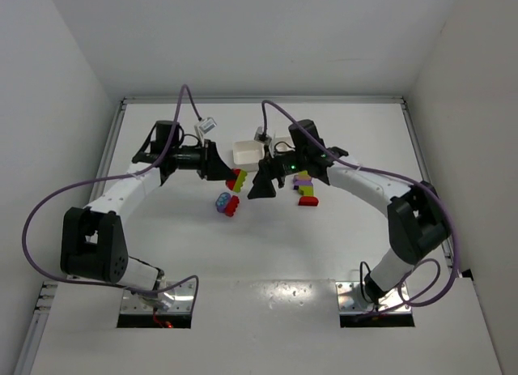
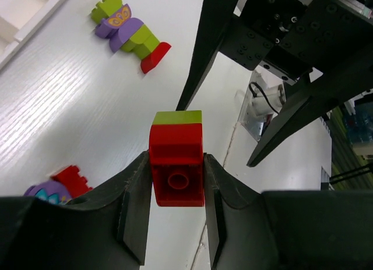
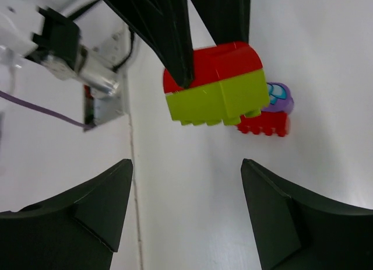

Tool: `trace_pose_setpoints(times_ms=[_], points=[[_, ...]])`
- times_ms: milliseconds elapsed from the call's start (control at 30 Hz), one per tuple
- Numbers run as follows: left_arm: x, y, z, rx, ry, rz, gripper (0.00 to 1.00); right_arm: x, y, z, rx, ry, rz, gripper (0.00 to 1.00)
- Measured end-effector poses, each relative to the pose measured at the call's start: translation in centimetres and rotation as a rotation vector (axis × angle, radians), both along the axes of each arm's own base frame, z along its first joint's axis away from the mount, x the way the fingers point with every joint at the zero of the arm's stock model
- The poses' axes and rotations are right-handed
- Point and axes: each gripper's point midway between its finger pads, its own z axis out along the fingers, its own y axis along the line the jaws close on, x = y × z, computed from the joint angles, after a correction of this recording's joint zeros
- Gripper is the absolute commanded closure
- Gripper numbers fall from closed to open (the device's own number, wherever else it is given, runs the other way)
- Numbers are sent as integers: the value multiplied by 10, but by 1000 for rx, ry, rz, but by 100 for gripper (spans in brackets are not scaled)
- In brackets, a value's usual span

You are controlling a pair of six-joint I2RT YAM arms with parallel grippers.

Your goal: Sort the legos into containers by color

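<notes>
My left gripper [image 1: 224,172] is shut on a red-and-yellow-green lego pair [image 1: 238,180] and holds it by the red brick [image 2: 178,165], with the green brick [image 2: 178,117] at the far end. My right gripper [image 1: 262,186] is open and empty, facing that pair [image 3: 215,86] a short way off. In the left wrist view its black fingers [image 2: 204,54] stand just beyond the pair. A purple, green and red clump [image 1: 305,189] lies right of the right gripper. A red brick with a purple-blue piece [image 1: 227,203] lies below the held pair. The white tray [image 1: 247,151] is partly hidden behind the right gripper.
The walled white table ends in a raised rim at the back [image 1: 259,100]. Purple cables loop from both arms. The arm bases [image 1: 158,298] sit at the near edge. In the left wrist view the clump [image 2: 128,32] lies near the tray corner [image 2: 20,16].
</notes>
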Motion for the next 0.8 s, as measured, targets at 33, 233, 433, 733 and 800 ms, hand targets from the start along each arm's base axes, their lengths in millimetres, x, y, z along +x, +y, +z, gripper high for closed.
trace_pose_setpoints(times_ms=[33, 233, 433, 733, 800], points=[[0, -1, 1, -5, -5, -5, 100, -2, 2, 3, 20, 20, 4, 25], [-9, -8, 16, -89, -26, -98, 100, -5, 17, 35, 170, 86, 36, 25], [-10, -8, 12, -128, -1, -141, 100, -1, 19, 30, 211, 218, 45, 25], [-6, -9, 10, -125, -6, -143, 100, 3, 23, 22, 214, 319, 62, 25], [-14, -15, 15, -146, -3, -186, 100, 12, 26, 21, 217, 295, 49, 25]])
